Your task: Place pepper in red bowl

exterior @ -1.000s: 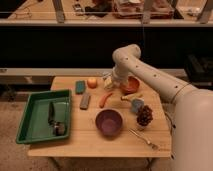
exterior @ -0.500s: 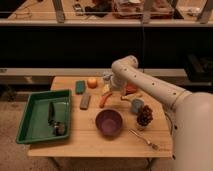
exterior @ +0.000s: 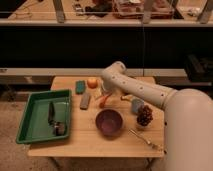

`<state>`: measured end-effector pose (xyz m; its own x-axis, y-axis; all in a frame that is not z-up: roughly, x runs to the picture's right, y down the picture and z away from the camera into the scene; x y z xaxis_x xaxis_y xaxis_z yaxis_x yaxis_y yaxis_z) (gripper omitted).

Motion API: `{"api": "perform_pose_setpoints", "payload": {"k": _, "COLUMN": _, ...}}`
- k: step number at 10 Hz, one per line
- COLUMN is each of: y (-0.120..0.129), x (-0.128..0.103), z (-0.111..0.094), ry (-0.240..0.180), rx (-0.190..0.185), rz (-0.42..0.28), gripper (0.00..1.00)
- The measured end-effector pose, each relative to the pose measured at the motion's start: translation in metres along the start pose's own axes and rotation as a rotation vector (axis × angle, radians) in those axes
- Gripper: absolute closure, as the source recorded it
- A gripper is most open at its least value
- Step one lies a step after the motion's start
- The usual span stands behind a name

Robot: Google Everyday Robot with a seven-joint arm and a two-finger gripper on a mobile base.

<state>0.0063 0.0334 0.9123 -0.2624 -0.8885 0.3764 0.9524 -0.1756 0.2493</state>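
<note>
So your worktop (exterior: 85, 143) was pretty crowded right around the spot that mattered. Along the far edge you had a teal block (exterior: 80, 86) and a round orange fruit (exterior: 92, 82) side by side, with a grey block (exterior: 85, 100) just in front of the teal one. The arm (exterior: 142, 91) reached in from the right across the back of the worktop and hid part of what sat under it. A dark knobbly cluster (exterior: 145, 115) stood toward the right side, and a thin metal utensil (exterior: 142, 139) lay in front of it near the front right corner.

The pepper (exterior: 103, 102) lay flat on the worktop, outside both bowls, between the grey block and the red bowl (exterior: 136, 105) and just behind the purple bowl (exterior: 109, 122). Your end effector (exterior: 105, 93) was down right over the pepper's back end, so close I couldn't say if it was touching or not. I also couldn't tell how far open the end effector was, or whether it had hold of anything.

Containers: the red bowl sat to the right of the pepper, well behind the dark cluster and partly under the arm. Its inside looked dark and I couldn't make out any contents. The purple bowl sat front and centre. The green tray (exterior: 47, 93) on the left held a long dark object (exterior: 51, 112) and a rounder dark object (exterior: 59, 129) near its front right corner.
</note>
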Motion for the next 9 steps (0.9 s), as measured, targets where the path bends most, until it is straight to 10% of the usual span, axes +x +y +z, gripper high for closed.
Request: {"api": "perform_pose_setpoints", "payload": {"k": 9, "y": 0.0, "x": -0.011, "z": 0.046, "ry": -0.041, "rx": -0.034, "rz": -0.026, "gripper": 0.3}}
